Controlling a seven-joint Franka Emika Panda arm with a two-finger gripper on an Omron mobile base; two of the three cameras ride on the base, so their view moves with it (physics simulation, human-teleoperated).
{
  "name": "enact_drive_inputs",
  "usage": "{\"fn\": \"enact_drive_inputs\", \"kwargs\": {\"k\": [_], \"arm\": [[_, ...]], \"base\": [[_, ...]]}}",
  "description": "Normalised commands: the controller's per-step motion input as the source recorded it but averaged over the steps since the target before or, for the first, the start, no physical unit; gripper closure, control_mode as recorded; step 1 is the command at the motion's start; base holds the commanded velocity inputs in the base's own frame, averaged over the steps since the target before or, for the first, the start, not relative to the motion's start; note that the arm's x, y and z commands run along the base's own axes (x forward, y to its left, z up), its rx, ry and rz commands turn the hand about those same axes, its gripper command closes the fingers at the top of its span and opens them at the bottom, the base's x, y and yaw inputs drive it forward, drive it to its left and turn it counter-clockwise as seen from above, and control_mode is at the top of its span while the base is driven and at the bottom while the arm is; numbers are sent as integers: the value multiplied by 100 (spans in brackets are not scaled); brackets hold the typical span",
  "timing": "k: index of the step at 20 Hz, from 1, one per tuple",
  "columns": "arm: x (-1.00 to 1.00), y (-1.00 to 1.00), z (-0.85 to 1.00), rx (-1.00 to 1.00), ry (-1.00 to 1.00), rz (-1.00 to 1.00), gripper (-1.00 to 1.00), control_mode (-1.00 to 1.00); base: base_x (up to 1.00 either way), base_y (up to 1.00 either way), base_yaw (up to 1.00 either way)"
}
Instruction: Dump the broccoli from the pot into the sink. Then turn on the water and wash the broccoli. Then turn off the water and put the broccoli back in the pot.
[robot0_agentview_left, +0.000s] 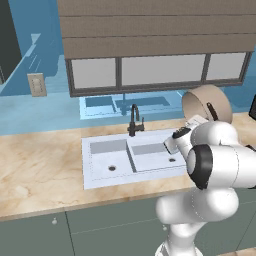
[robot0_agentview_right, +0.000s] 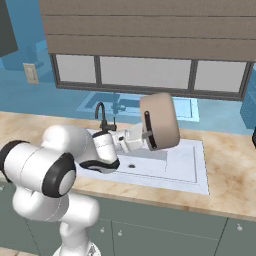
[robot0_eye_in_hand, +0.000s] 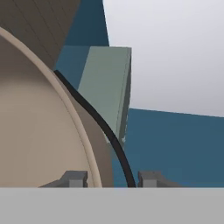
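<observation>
From the left base view, I hold the pot (robot0_agentview_left: 205, 102) tipped on its side above the white sink (robot0_agentview_left: 131, 157), which lies below my pincer, so the contents can fall out. From the right base view, my pincer (robot0_agentview_right: 141, 137) is clamped on the pot's rim beside a black handle (robot0_agentview_right: 148, 131), above the sink. In the hand view the rim sits between the fingertips (robot0_eye_in_hand: 74, 178); I cannot spot the broccoli.

light is even and bright, shadows are very soft, all pictures are sharp, no glare or blur.
</observation>
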Motion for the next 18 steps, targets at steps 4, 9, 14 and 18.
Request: {"fn": "enact_drive_inputs", "kwargs": {"k": [4, 9, 14, 18], "arm": [[15, 14, -5, -11, 0, 0, 100, -100], [8, 13, -2, -10, 0, 0, 100, -100], [14, 4, 0, -8, 0, 0, 100, -100], [23, 1, 0, -5, 0, 0, 100, -100]], "base": [[0, 0, 0], [0, 0, 0], [0, 0, 0], [0, 0, 0]]}}
